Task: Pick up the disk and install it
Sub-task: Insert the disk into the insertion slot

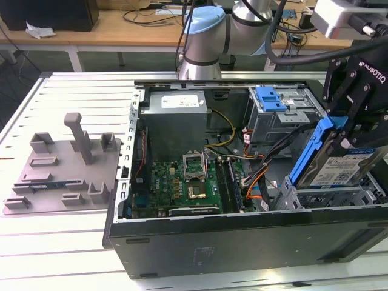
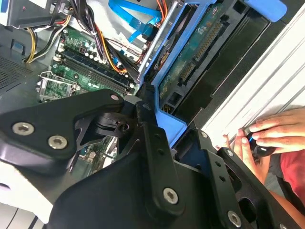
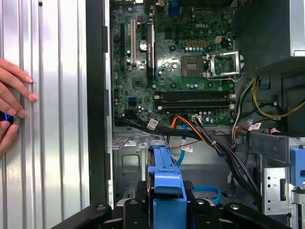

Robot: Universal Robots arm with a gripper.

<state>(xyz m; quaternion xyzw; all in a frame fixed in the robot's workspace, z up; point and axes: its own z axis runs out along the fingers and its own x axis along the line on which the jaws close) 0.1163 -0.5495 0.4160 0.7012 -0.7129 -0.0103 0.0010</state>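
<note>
Black gripper [image 3: 167,212] opening on the disk [image 1: 337,167] — blue bracket between its fingers, drive tilted beneath it over the grey bay [image 1: 327,197] of the open case [image 1: 242,239] — a person's hand [image 3: 12,109] on the table [image 3: 57,143] alongside.

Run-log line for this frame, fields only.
gripper: opening on disk | disk: tilted, lower end at drive bay | site: open computer case | install: not seated

Grey fixture plate [image 1: 63,173] lies beside open computer case [image 1: 242,242].
</note>
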